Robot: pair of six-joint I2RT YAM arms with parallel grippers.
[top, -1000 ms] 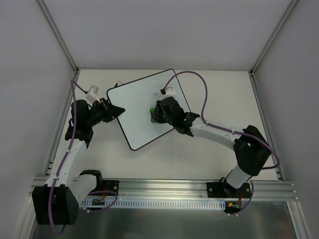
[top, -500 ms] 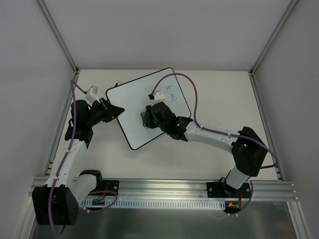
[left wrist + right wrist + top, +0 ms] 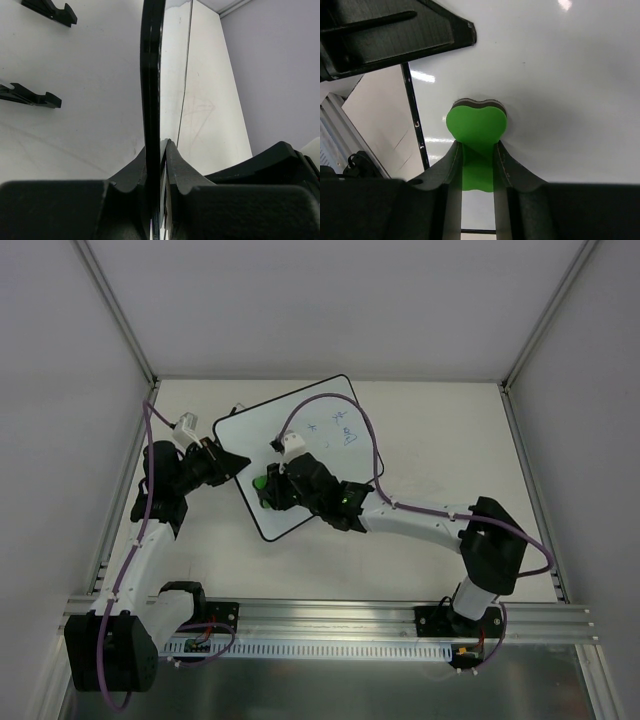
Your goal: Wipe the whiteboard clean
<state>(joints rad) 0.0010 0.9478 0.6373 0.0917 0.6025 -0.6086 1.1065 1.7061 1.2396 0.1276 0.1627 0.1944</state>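
Whiteboard [image 3: 250, 440]: flat, glossy white rectangle with rounded corners and a thin black rim [image 3: 256, 524]; held up at a slant, turned diamond-wise, above the far-left part of the tabletop [image 3: 440, 430], one corner close to the far edge, another pointing at the near edge. Faint ceiling glare on its sheen in the right wrist view [image 3: 560, 75]. Blue handwriting [image 3: 345, 430] in a few small scribbles near its far-right corner.

Left claw [image 3: 232, 462]: clenched on the whiteboard's left edge, black fingers pinching the rim from both sides [image 3: 161, 145]. Rim seen edge-on there [image 3: 151, 75], with small black hooked pieces over the tabletop to its left.

Right claw [image 3: 268, 485]: grasping a green eraser [image 3: 260, 483], heart-shaped from above, with a dark layer beneath, pressed onto the board near its near-left edge [image 3: 476, 122]. Matte black fingers on either flank of the block [image 3: 476, 146].

Tabletop: matte, off-white, smooth. Boxed in by pale grey walls [image 3: 300, 300] on the left, far and right sides, joined by slim metal posts. Ribbed aluminium rail [image 3: 400, 620] along the near edge. Purple cable [image 3: 330, 398] arching over the board.

Bare tabletop along the right edge and between whiteboard and rail; tight on the left, between board and wall.
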